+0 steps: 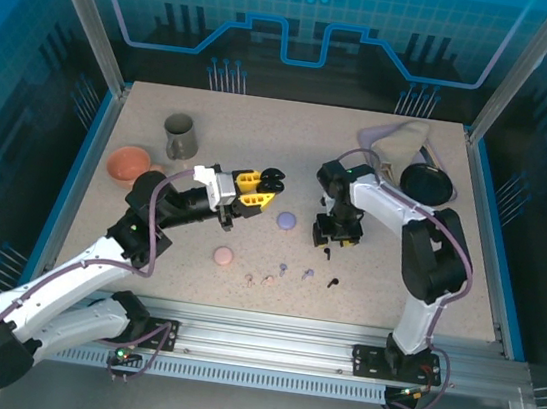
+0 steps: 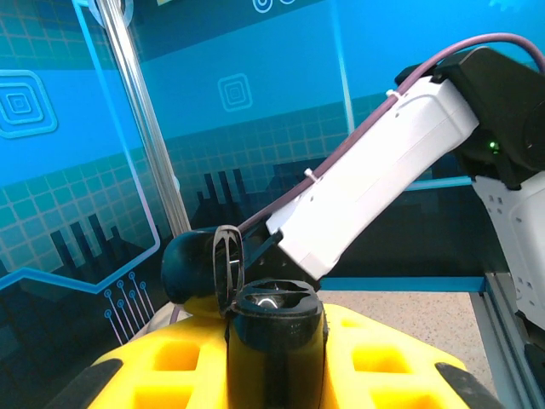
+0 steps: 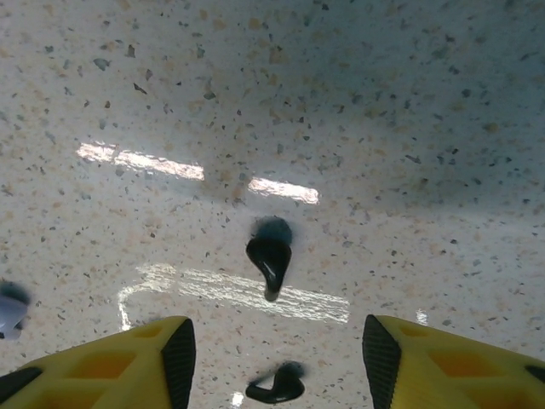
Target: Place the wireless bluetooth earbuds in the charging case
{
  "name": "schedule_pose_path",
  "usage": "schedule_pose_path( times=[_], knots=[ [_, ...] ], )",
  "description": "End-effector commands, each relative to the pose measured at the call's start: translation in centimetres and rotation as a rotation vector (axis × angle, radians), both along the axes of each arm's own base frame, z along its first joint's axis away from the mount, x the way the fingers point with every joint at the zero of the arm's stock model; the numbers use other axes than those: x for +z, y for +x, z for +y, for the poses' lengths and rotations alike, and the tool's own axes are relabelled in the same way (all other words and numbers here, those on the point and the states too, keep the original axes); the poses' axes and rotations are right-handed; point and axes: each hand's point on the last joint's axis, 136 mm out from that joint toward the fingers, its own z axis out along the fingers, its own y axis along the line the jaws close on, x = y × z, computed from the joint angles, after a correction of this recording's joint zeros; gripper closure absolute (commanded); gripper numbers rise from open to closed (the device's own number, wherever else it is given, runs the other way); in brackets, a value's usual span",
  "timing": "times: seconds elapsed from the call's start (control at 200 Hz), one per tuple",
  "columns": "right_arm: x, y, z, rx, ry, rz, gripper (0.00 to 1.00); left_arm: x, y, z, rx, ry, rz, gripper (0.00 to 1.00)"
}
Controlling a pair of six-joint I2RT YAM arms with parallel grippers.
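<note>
Right wrist: black earbuds (image 3: 270,256) on speckled table (image 3: 383,128), between and just ahead of parted yellow jaws.
Glossy, drop-shaped, lying free by right gripper (image 3: 278,349); left gripper (image 2: 274,349) clenched on round black case (image 2: 274,313).

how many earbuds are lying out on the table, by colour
black earbuds: 2
lavender earbuds: 2
pink earbuds: 2
total: 6
</note>
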Motion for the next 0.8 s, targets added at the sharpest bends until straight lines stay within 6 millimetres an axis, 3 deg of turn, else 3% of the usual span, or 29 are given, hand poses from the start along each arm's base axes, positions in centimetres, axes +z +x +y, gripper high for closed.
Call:
schedule_pose_path(
  times=[0.0,0.395,0.795],
  knots=[
    [-0.1,-0.6,0.5,-0.008,-0.041,0.047,0.43,-0.1,-0.7,0.0,-0.018,-0.001,-0.011,1.00],
    [-2.8,-0.2,0.8,-0.013,-0.077,0.101,0.50,-0.2,-0.7,0.0,-0.020,0.000,-0.009,1.00],
    [-3.8,-0.8,0.7,-0.010,-0.087,0.138,0.61,-0.4,-0.5,-0.1,-0.019,0.008,0.000,1.00]
  ],
)
